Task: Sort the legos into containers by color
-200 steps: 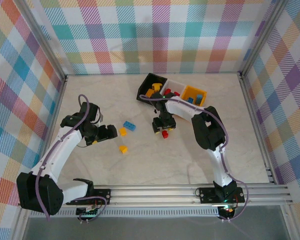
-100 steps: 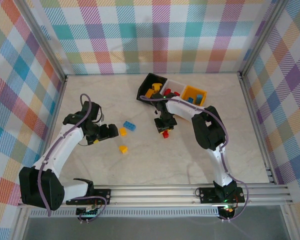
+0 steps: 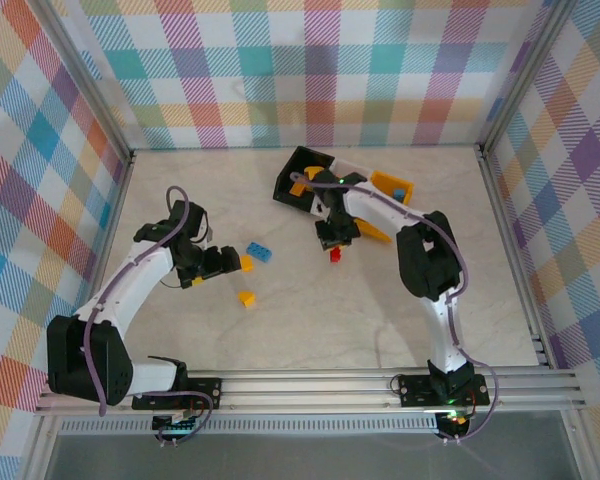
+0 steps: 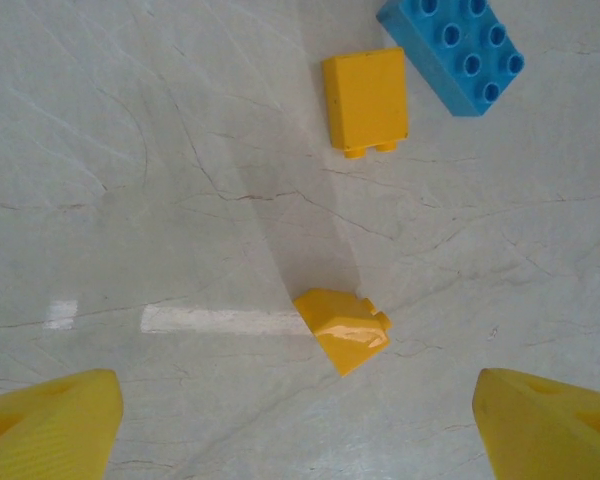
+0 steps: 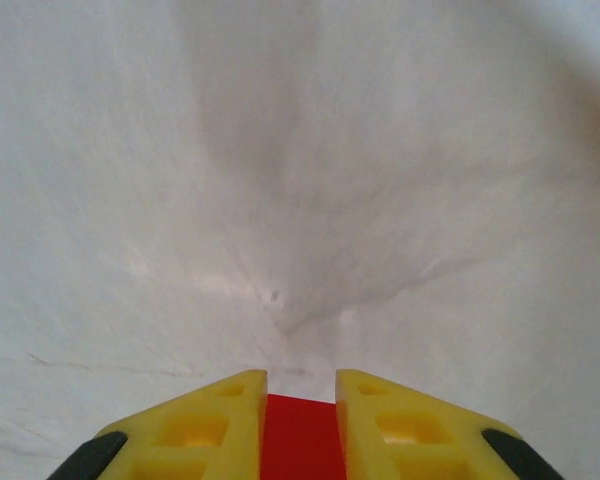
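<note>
**Q:** What did the right gripper hold?
**A:** My right gripper (image 5: 300,385) pinched a red brick (image 5: 300,436) tight, as the wrist view made plain. Overhead placed it just before the bins (image 3: 302,165).
**Q:** And the left?
**A:** My left gripper (image 4: 300,420) hung wide open, empty, above a yellow brick (image 4: 342,330) on the table (image 4: 130,200), with a blue brick (image 4: 450,55) farther off.

I look out over a pale cream tabletop (image 3: 310,330) with a marbled stone pattern. Thin grey veins cross it, and a bright streak of glare (image 4: 210,320) lies on its glossy face. Panels printed in multicoloured plaid stand round the tabletop: a back wall (image 3: 320,80) at its far edge, a left wall (image 3: 30,200) and a right wall (image 3: 580,200). Ribbed silver aluminium rails (image 3: 310,385) run along its near edge.
</note>
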